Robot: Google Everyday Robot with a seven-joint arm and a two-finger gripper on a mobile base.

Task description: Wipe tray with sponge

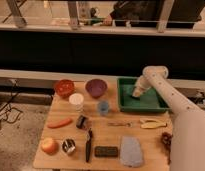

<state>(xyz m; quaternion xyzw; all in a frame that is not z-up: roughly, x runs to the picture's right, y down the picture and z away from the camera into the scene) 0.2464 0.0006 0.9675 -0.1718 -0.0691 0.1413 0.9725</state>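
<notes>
The green tray point(157, 104) sits at the back right of the wooden table. My white arm comes up from the lower right, bends above the tray and points down into it. The gripper point(138, 93) is low over the tray floor, left of the tray's middle. It is shut. The sponge cannot be made out on its own; the gripper head covers the spot beneath it.
Left of the tray stand a purple bowl point(96, 88), a red bowl point(64, 87), a white cup point(76, 101) and a blue cup point(103, 107). In front lie a banana point(153, 124), grey-blue cloth point(131, 151), dark block point(106, 151), carrot point(60, 123) and apple point(48, 145).
</notes>
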